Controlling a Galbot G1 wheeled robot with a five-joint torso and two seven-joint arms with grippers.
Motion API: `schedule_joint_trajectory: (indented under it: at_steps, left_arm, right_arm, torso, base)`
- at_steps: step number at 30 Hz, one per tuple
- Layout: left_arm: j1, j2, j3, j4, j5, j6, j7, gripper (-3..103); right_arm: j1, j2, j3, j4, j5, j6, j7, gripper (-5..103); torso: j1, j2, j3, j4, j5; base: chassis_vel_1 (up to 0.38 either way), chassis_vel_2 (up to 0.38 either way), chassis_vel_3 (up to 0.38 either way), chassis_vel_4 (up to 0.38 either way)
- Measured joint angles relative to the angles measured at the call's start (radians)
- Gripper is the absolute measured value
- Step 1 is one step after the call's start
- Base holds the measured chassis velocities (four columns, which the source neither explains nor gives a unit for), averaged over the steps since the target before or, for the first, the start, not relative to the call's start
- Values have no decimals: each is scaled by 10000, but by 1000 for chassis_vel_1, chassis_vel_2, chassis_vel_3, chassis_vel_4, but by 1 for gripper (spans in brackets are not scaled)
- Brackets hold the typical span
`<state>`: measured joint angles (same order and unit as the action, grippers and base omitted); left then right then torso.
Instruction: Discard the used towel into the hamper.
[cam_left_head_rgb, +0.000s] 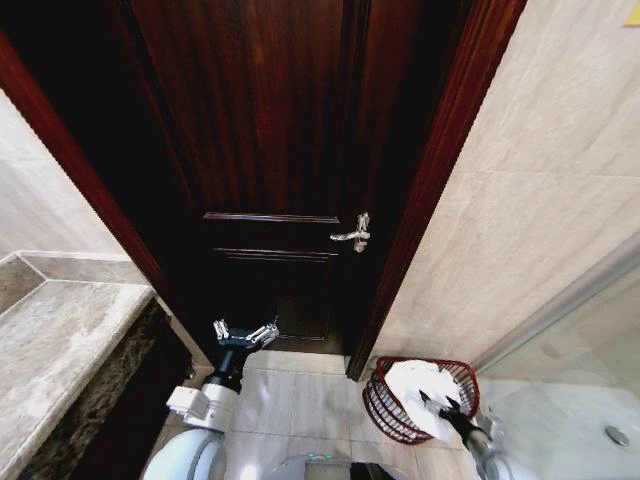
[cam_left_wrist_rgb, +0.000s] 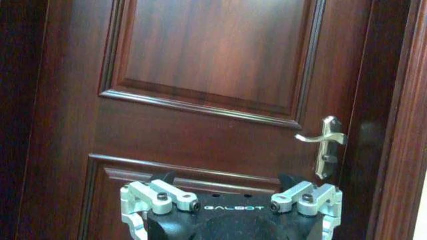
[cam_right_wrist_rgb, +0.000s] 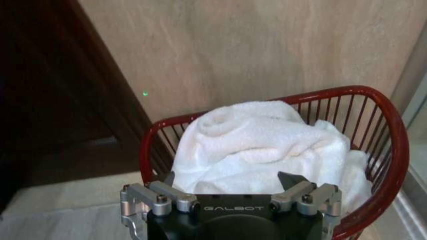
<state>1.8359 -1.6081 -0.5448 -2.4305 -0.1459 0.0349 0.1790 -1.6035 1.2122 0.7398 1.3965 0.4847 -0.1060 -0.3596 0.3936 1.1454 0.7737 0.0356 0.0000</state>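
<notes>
The hamper (cam_left_head_rgb: 385, 415), a round dark-red wire basket, stands on the floor in the corner between the door frame and the tiled wall. A white towel (cam_left_head_rgb: 412, 380) lies bunched inside it, rising above the rim. My right gripper (cam_left_head_rgb: 437, 401) hovers just over the near side of the towel, open and holding nothing. The right wrist view shows the towel (cam_right_wrist_rgb: 253, 140) heaped in the hamper (cam_right_wrist_rgb: 393, 145), with my right gripper (cam_right_wrist_rgb: 230, 181) spread apart in front of it. My left gripper (cam_left_head_rgb: 245, 333) is raised toward the door, open and empty; in its wrist view the left gripper (cam_left_wrist_rgb: 227, 180) faces the door panel.
A dark wooden door (cam_left_head_rgb: 270, 150) with a silver lever handle (cam_left_head_rgb: 352, 235) stands straight ahead. A marble ledge (cam_left_head_rgb: 60, 340) runs along the left. A glass partition (cam_left_head_rgb: 570, 400) borders the right, beside the hamper. Pale tiled floor (cam_left_head_rgb: 300, 400) lies between the arms.
</notes>
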Motion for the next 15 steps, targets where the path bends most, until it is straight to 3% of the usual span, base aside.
schedule_joint_trajectory:
  at_steps: [5, 8, 11, 12, 15]
  left_arm:
    - [1, 0, 0, 0, 0, 0, 0, 100]
    - [0, 1, 0, 0, 0, 0, 0, 100]
    - [0, 1, 0, 0, 0, 0, 0, 100]
    - [0, 1, 0, 0, 0, 0, 0, 100]
    - [0, 0, 0, 1, 0, 0, 0, 100]
  right_arm:
    - [327, 244, -80, -483, -718, 51, -107, 100]
    - [483, 290, -82, -884, -1019, 164, -300, 91]
    - [773, 218, -97, -1673, -1535, 460, -463, 75]
    - [773, 218, -97, -1673, -1535, 460, -463, 75]
    - [1150, 156, -110, -2237, -1680, 493, -445, 58]
  torso:
    - [1, 0, 1, 7, 0]
    - [2, 0, 2, 3, 1]
    - [2, 0, 2, 0, -1]
    - [2, 0, 2, 0, -1]
    - [2, 0, 2, 2, 0]
  base:
    - [0, 0, 0, 0]
    - [0, 0, 0, 0]
    - [0, 0, 0, 0]
    - [0, 0, 0, 0]
    - [0, 0, 0, 0]
